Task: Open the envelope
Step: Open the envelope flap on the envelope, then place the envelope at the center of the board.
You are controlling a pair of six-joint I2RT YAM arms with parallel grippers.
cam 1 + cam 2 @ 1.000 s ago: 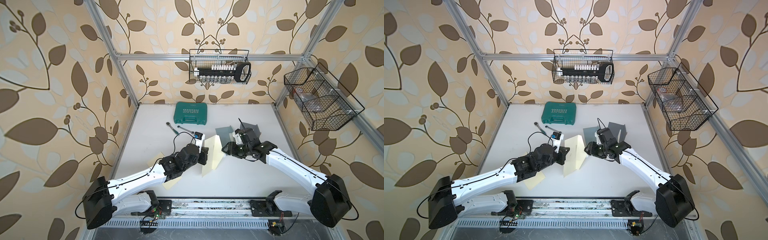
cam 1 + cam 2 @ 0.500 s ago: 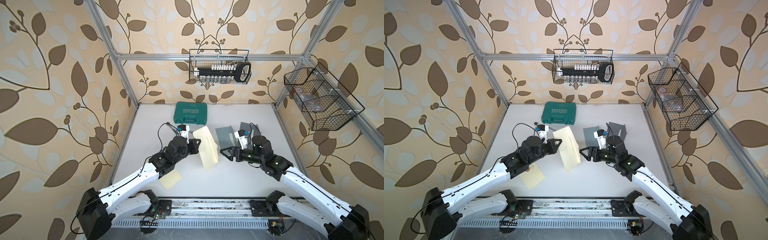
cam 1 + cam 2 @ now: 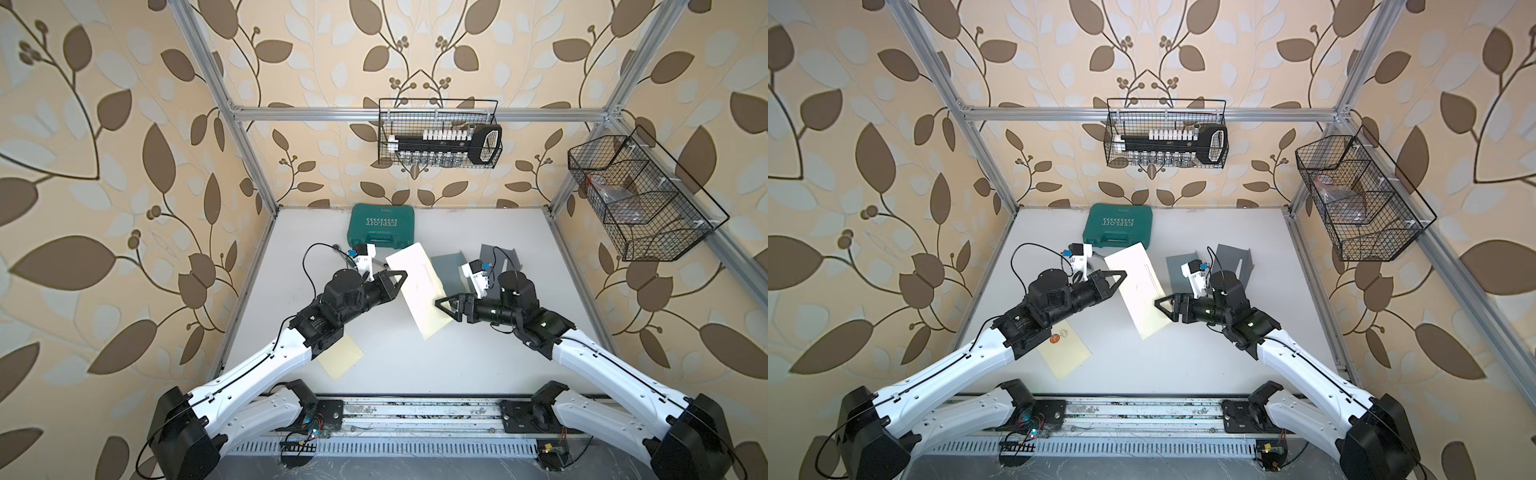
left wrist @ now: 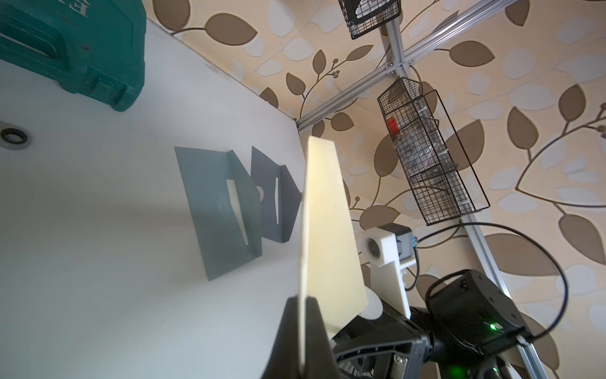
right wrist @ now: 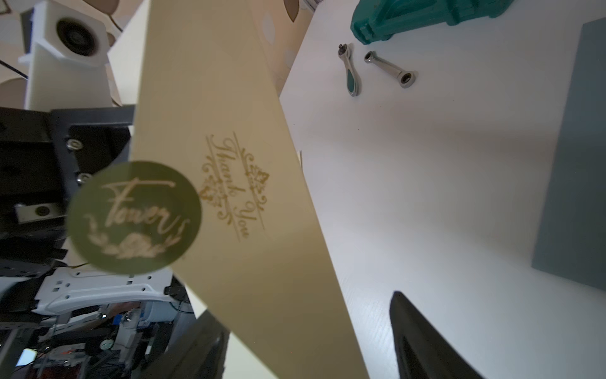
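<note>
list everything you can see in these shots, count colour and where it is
envelope: one, cream, held off the table between the two grippers
sticker: one, green, round, on the held envelope's printed side
second envelope: one, cream with a red seal, flat on the table, partly under the left arm
grey folded papers: two, blue-grey and darker grey, on the table behind the right gripper
tool case: one, teal, back of the table
wrenches: two, metal, one with a teal grip, near the tool case
wire baskets: two, black, back wall and right wall
table: one, white
left gripper: black, shut on the envelope's edge
right gripper: black, open, a finger on each side of the envelope
</note>
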